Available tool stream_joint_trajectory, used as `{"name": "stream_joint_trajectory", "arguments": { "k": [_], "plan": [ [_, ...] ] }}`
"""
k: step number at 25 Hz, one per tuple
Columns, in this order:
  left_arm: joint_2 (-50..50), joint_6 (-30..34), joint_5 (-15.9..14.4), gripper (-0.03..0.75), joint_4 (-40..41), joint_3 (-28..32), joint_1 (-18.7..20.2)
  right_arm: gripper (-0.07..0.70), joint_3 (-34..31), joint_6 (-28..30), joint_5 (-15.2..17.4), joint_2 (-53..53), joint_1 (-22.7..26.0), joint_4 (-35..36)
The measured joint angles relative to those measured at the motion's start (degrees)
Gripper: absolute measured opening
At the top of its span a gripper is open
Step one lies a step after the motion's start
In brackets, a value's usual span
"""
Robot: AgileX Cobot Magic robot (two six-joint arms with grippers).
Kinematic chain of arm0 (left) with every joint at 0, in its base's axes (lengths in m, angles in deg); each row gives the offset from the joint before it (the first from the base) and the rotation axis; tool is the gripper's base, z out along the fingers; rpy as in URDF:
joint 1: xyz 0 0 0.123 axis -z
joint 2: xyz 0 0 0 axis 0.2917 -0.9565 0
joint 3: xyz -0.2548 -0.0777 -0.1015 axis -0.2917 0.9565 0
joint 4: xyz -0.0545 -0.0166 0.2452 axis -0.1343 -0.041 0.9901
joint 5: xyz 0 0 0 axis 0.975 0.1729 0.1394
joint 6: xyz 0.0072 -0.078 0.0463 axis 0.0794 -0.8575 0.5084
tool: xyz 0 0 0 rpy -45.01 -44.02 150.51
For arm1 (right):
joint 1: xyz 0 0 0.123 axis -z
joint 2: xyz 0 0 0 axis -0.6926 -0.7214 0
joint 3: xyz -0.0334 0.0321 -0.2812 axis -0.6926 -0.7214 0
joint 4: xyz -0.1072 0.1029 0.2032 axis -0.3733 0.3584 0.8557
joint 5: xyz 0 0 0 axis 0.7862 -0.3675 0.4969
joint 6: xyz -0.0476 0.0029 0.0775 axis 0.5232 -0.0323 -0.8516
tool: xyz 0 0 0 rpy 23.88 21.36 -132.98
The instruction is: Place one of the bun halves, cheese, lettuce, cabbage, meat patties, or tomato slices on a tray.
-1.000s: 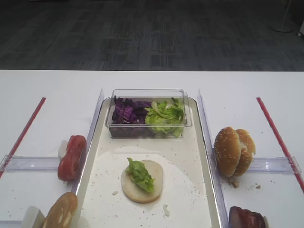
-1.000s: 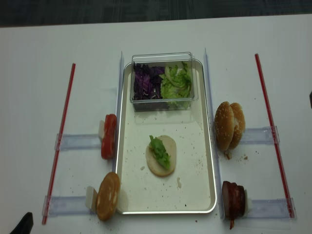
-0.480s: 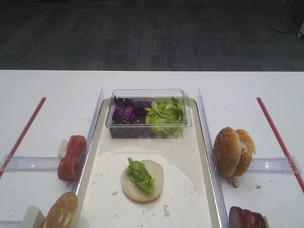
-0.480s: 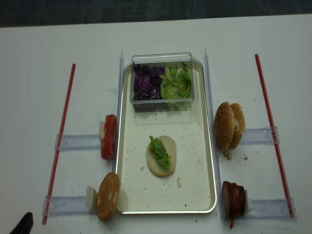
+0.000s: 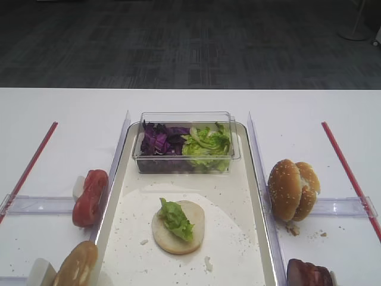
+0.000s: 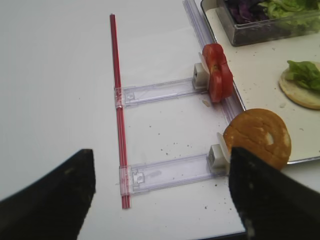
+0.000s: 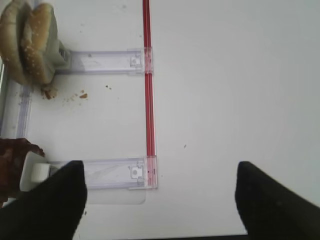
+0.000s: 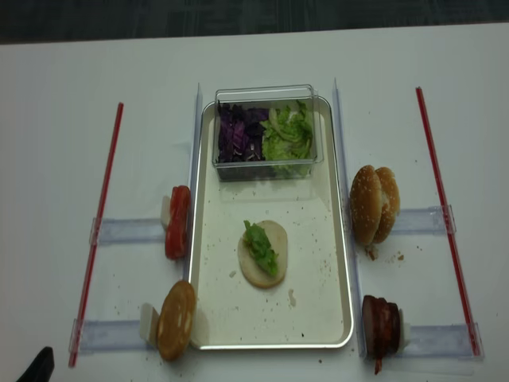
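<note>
Presently: white table (image 8: 64, 95), cream tray (image 8: 334, 286) with burger fixings.
Tray holds a clear tub (image 8: 266, 94) of cabbage (image 8: 237, 135) and greens, plus a pale bun round (image 8: 270, 270) topped with lettuce (image 8: 261, 248); nothing here has shifted since a second ago. Left pincer (image 6: 160, 195) and right pincer (image 7: 160, 200) both spread wide over bare table, holding and touching nothing; right slightly narrower than before.
</note>
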Motion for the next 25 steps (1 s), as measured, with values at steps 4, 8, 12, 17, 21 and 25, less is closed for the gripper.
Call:
{"name": "stream_joint_trajectory", "arguments": {
  "k": [4,8,12,17,21,25],
  "plan": [
    [0.0,0.0,0.0,0.509,0.0,0.0,0.0,0.599,-0.49,-0.11,-0.13,4.57,0.0,0.09],
    [0.0,0.0,0.0,0.509,0.0,0.0,0.0,0.593,-0.49,-0.11,-0.13,8.2,0.0,0.13],
    [0.0,0.0,0.0,0.509,0.0,0.0,0.0,0.593,-0.49,-0.11,-0.13,11.7,0.0,0.13],
    [0.0,0.0,0.0,0.509,0.0,0.0,0.0,0.566,-0.54,-0.11,-0.13,15.06,0.0,0.22],
    [0.0,0.0,0.0,0.509,0.0,0.0,0.0,0.542,-1.11,-0.11,-0.4,17.6,0.0,0.22],
    [0.0,0.0,0.0,0.509,0.0,0.0,0.0,0.526,-1.11,-0.21,-0.53,17.98,-0.14,0.37]
  ]
}}
